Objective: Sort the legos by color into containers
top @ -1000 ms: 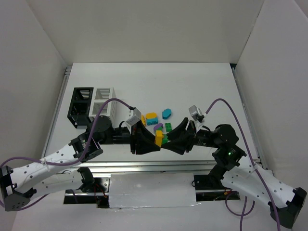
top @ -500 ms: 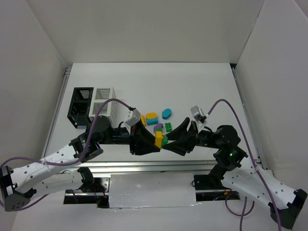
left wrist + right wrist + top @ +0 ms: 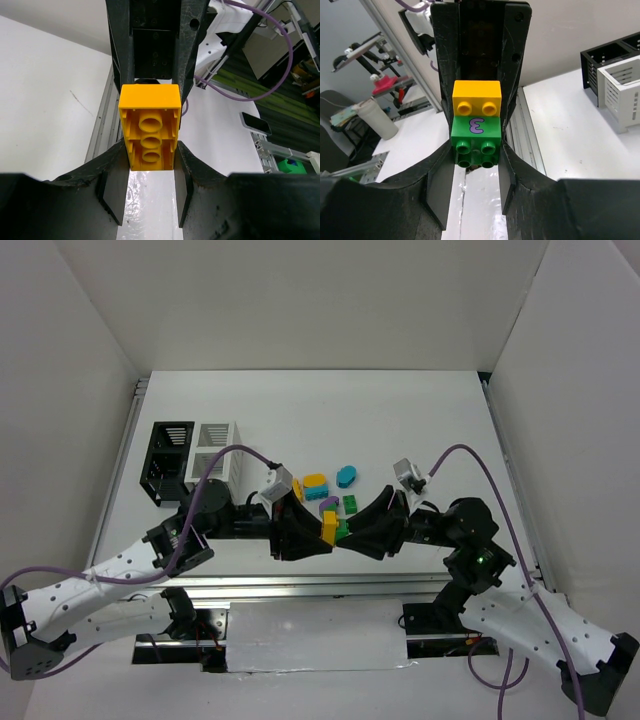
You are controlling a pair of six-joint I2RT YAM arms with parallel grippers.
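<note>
A yellow brick [image 3: 329, 526] and a green brick [image 3: 342, 532] are stuck together, held above the table's near edge between both grippers. My left gripper [image 3: 323, 530] is shut on the yellow brick [image 3: 150, 125], whose hollow underside faces the left wrist camera. My right gripper [image 3: 349, 534] is shut on the green brick [image 3: 476, 135], which bears a purple "3", with the yellow brick [image 3: 476, 97] joined beyond it. Loose bricks lie behind: yellow-orange [image 3: 315, 481], teal [image 3: 346, 476], purple [image 3: 328, 504], green [image 3: 351, 505]. The black container [image 3: 166, 460] and the white container [image 3: 215, 445] stand at the far left.
Both containers also show in the right wrist view, black [image 3: 592, 70] and white [image 3: 620, 100]. The table's metal front rail [image 3: 300, 585] runs just under the grippers. White walls enclose the table on three sides.
The right wrist moved slightly right and came back. Both grippers still hold the joined bricks in the same spot.
</note>
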